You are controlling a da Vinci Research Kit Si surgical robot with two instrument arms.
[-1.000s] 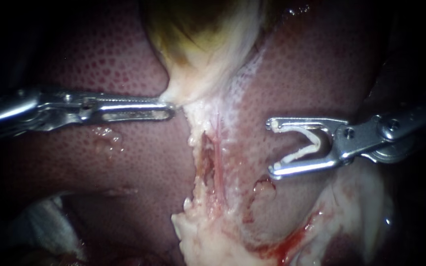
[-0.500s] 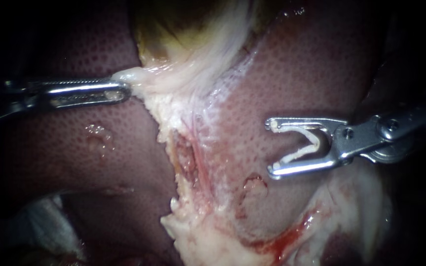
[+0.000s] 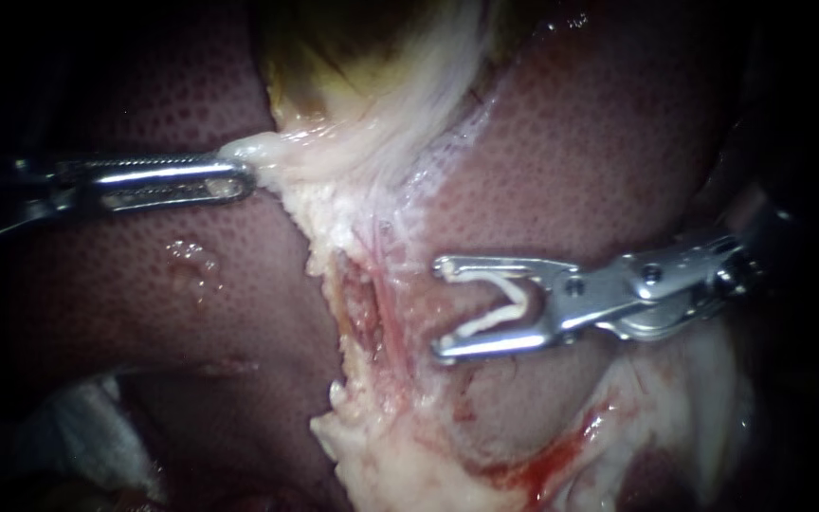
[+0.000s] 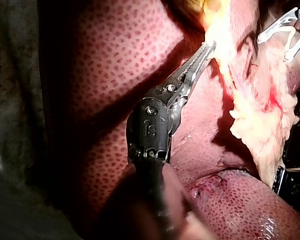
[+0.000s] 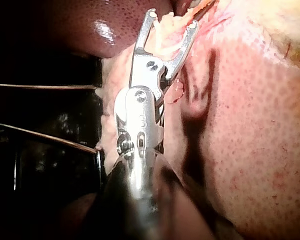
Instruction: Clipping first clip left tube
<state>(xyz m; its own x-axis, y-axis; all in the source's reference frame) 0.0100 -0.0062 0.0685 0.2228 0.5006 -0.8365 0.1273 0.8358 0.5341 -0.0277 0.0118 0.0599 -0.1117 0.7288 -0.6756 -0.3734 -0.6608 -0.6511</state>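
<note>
Your left instrument (image 3: 242, 177) is pinching a fold of pale tissue (image 3: 282, 152) with its claw pressed together on it from both sides. That fold is sitting above the tube (image 3: 383, 299) and off to its left in the endoscope view, where the gallbladder (image 3: 362, 66) is narrowing down toward the tube. The left wrist view is showing the same grip: the claw (image 4: 207, 50) is closing on the bright pale strand, and the ragged tissue carrying the tube is hanging beside it.

The tube is a thin pink strand running down through raw, whitish tissue between the two lobes of the liver (image 3: 191, 313). You cannot tell from these views whether it is the left tube.

Your right instrument (image 3: 443, 308) is lying to the tube's right with its claw spread wide and carrying a white clip (image 3: 500, 308), itself open, in the gap. The claw's two tips are sitting just beside the tube, and the tube is lying outside the gap. In the right wrist view the spread claw (image 5: 171, 20) is pointing into pale and pink tissue, and whether it is touching cannot be told.

Blood (image 3: 542, 465) is pooling below the tube, to its right.
</note>
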